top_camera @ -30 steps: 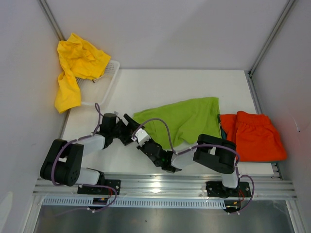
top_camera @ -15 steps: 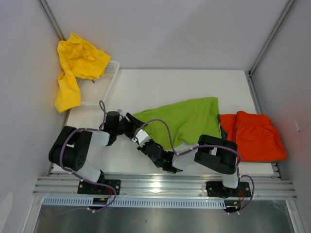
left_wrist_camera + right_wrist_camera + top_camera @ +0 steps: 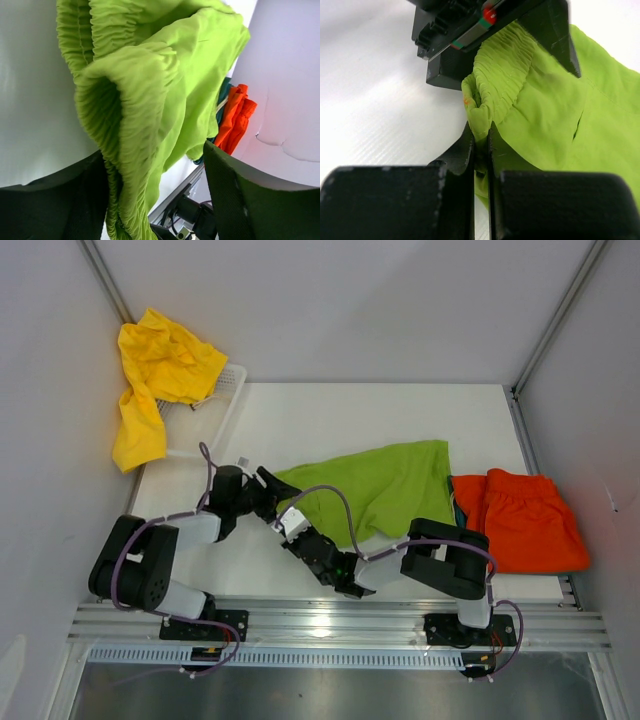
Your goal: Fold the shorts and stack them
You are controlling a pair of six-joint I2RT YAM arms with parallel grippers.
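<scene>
The lime green shorts [image 3: 385,485] lie spread across the middle of the table. My right gripper [image 3: 282,506] is shut on the waistband corner at their left end, and in the right wrist view [image 3: 480,136] the gathered elastic [image 3: 502,75] is pinched between its fingers. My left gripper [image 3: 270,483] is open at the same corner. In the left wrist view [image 3: 155,155] the bunched waistband [image 3: 145,90] sits against its left finger [image 3: 55,205]. The orange-red shorts [image 3: 525,520] lie folded at the right, over a sliver of dark teal shorts [image 3: 222,95]. The yellow shorts [image 3: 155,370] hang over the basket.
The white plastic basket [image 3: 218,412] stands at the table's back left corner. The enclosure walls close in the left, right and back. The metal rail [image 3: 330,620] with both arm bases runs along the near edge.
My left gripper has moved right and slightly away, up to the lime shorts' waistband corner, and its arm has shifted. The right gripper has stayed shut on the waistband.
</scene>
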